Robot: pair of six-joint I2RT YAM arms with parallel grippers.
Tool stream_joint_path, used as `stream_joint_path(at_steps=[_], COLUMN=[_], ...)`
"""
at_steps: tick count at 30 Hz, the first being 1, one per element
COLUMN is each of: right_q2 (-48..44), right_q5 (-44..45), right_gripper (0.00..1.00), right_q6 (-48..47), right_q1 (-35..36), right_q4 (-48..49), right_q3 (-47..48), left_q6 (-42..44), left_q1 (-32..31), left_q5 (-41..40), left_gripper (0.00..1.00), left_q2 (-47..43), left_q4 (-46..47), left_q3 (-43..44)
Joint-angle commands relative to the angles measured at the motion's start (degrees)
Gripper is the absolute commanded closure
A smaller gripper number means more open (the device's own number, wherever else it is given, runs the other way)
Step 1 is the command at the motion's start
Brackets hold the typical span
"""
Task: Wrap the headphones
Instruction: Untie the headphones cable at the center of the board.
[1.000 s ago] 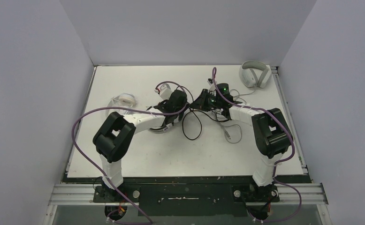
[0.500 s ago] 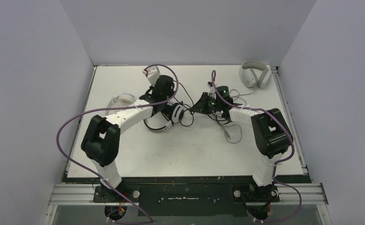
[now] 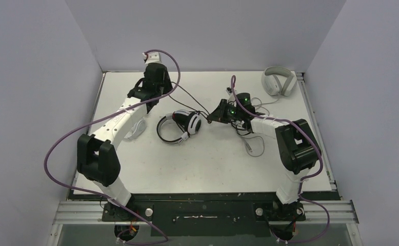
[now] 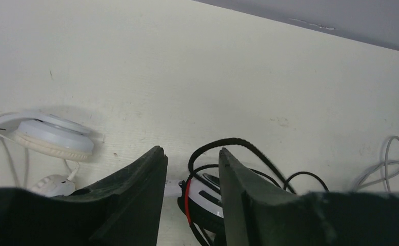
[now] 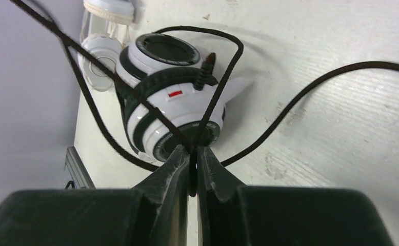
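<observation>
Top external view: a white surface (image 3: 213, 169), closed by pale grey walls (image 3: 202, 31) on three sides, carries the black-and-white headset (image 3: 187, 124) at centre. Right jaws pinch its black cable (image 5: 310, 84). Left jaws stand spread, near the white on-ear pair (image 4: 54, 136).

The white table (image 3: 202, 169) was seen to carry three sets of headphones. A black-and-white headset (image 3: 179, 128) was laid near its middle, part of its black cable (image 5: 310, 87) resting on the surface, and a small white on-ear pair (image 4: 54, 137) was laid to its left. A light grey over-ear pair (image 3: 278, 82) was set at the far right corner, its grey cable (image 3: 250, 147) strewn nearer.
</observation>
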Motion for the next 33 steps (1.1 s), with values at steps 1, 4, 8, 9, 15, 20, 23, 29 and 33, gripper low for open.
stream_joint_path(at_steps=[1,4,8,9,15,20,23,29,33], right_q2=[-0.9,-0.9,-0.9,-1.1,-2.4,-1.6,-1.6,-1.5,-1.4], right_q5=[1.6,1.5,0.8,0.6,0.1,0.2,1.9,3.5,5.0], right_gripper=[0.95,0.89,0.77,0.70,0.57,0.62,0.65,0.62,0.53], right_q6=[-2.3,-3.0,-4.5,-4.8,-6.6,-7.1,-8.7,-9.8,-9.7], right_q1=[-1.0,-0.9,-0.9,-0.9,-1.2,-1.5,-1.7,-1.6,-1.1], right_q4=[-3.7,-4.0,-4.2,-4.1,-3.4,-4.4,-6.1,-6.9,-8.3], right_q3=[0.0,0.6,1.8,2.0,2.5,3.2,3.1,1.4,0.7], left_q6=[0.1,0.1,1.3,1.6,2.1,-0.7,1.9,7.8,7.8], left_q1=[1.9,0.0,-3.5,-3.9,-4.3,-5.7,-8.1,-13.8,-14.4], left_q5=[8.4,17.0,20.5,21.3,30.0,31.9,30.1,24.3,23.1], left_gripper=[0.55,0.47,0.45,0.45,0.47,0.50,0.52,0.51,0.50], left_q2=[-3.0,-6.0,-8.4,-8.7,-9.3,-9.5,-8.4,-6.2,-5.2], left_q4=[-3.2,-1.4,0.6,1.1,7.6,13.6,11.9,11.1,11.1], left_q3=[2.9,-1.8,-5.8,-6.6,-12.8,-17.6,-17.7,-17.8,-17.5])
